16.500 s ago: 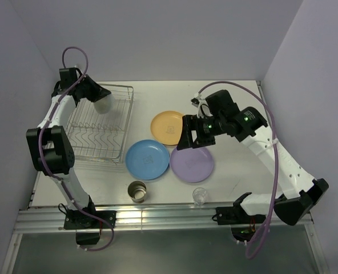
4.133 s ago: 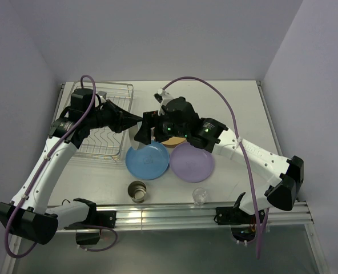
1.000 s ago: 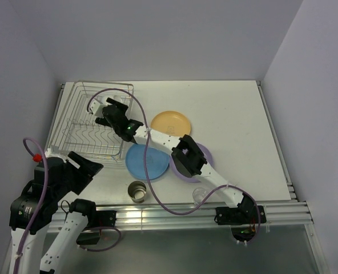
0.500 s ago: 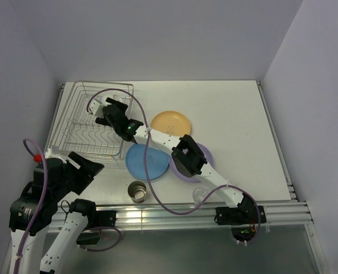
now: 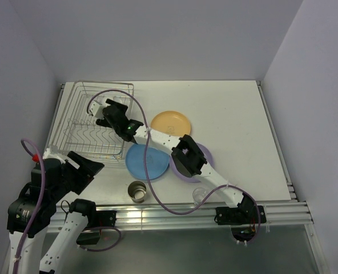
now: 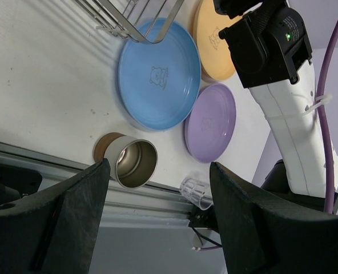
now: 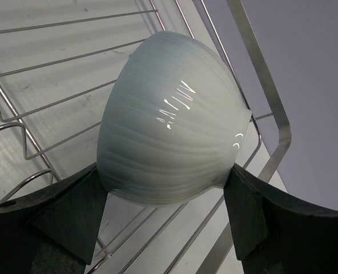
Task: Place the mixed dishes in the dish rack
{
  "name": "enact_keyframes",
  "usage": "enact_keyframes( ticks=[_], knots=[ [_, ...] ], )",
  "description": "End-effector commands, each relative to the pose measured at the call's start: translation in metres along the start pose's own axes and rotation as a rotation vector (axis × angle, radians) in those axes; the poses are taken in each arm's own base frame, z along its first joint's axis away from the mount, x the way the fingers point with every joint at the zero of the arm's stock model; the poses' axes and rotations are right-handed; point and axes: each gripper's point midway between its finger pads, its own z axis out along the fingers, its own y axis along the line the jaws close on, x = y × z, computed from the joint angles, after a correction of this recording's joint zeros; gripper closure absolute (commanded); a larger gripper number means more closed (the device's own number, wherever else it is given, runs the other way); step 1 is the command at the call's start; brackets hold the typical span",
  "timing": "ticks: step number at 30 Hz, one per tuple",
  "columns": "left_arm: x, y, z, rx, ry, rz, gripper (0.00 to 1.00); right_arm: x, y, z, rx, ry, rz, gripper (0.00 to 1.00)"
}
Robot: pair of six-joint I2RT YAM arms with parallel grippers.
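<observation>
Right jaws: upper left of the overhead view, spread wide and clamped on either side of the white bowl (image 7: pixel 169 120). The bowl sits over the wires of the dish rack (image 5: pixel 86 137), near its rim; contact with the rack cannot be determined. Left jaws: lower left, gaping wide, nothing held. The blue plate (image 5: pixel 148 161), purple plate (image 6: pixel 210 123), yellow-orange plate (image 5: pixel 172 121), cup (image 5: pixel 137 192) and glass (image 5: pixel 198 196) lie on the table (image 5: pixel 237 125), centre frame.
</observation>
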Motion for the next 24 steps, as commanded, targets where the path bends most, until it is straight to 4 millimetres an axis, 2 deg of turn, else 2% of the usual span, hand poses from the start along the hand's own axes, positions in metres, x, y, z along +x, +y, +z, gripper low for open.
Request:
enact_keyframes(
  ticks=[1, 7, 14, 19, 22, 24],
  knots=[
    [-0.005, -0.014, -0.007, 0.066, -0.022, -0.006, 0.24, 0.009, -0.002, 0.005, 0.024, 0.019, -0.02, 0.2],
    [-0.002, -0.01, -0.006, 0.062, -0.02, -0.011, 0.23, 0.01, 0.001, 0.003, 0.014, 0.017, -0.001, 0.12],
    [-0.001, -0.011, -0.005, 0.065, -0.009, -0.014, 0.23, -0.023, -0.015, -0.008, 0.0, -0.052, 0.119, 0.07],
    [-0.002, -0.015, -0.005, 0.068, -0.006, -0.009, 0.23, -0.028, -0.018, -0.013, -0.006, -0.057, 0.133, 0.07],
    [-0.001, -0.015, -0.004, 0.071, 0.0, -0.012, 0.23, -0.03, -0.016, -0.021, -0.018, -0.062, 0.136, 0.07],
    [0.0, -0.015, -0.001, 0.067, 0.008, -0.023, 0.24, -0.039, -0.018, -0.03, -0.021, -0.077, 0.168, 0.07]
  ],
)
